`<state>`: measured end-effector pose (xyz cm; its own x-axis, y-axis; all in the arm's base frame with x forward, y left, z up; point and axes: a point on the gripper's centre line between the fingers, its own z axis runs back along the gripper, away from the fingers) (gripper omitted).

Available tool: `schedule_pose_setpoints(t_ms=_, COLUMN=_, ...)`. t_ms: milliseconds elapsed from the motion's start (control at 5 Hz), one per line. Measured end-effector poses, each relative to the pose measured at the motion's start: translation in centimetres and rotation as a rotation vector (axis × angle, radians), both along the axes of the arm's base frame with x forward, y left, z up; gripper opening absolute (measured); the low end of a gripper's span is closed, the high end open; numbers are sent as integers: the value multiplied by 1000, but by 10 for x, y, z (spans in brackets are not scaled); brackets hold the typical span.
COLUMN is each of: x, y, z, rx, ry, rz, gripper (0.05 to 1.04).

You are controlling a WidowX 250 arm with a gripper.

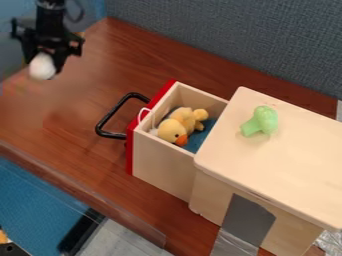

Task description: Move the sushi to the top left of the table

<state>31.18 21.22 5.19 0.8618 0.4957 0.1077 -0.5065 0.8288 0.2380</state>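
One pale morsel of sushi, pinched at ten o'clock

Seen from the middle of the view, we have the black gripper at ten o'clock, its fingers closed around a white, rounded thing that we take for the sushi. Its blunt end pokes out below them, facing seven o'clock; whether it touches the table we cannot tell.

We judge it a toy, light enough that weight should hardly trouble us. Its skin looks smooth, so we would expect some slip, and we cannot tell whether it is stiff or gives like foam. Either way, a modest, even squeeze across its sides, near the middle of its length, should serve us best; on the rounded end alone it might squirt free or roll.

This spot is close to the asked-for corner, so what remains for us is probably a gentle lowering and release, well inside the table's edge. Toward four o'clock, well apart from our work, sit the open drawer with its yellow duck and, at three o'clock, the green toy on the box lid.
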Motion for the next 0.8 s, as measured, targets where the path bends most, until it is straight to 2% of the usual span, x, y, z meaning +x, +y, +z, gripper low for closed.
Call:
schedule_pose_setpoints(t_ms=200, x=35, y=-15, z=17, rx=-15, ry=-98, rz=-42, gripper=586)
schedule_pose_setpoints(t_ms=400, x=74, y=-40, z=-1, rx=-73, ry=-118, rz=-113, gripper=586)
schedule_pose_setpoints(t_ms=600, x=110, y=-62, z=-10, rx=-93, ry=-140, rz=-174, gripper=586)
schedule_pose_setpoints(t_ms=800, x=135, y=-78, z=-21, rx=-106, ry=-133, rz=-238, gripper=586)
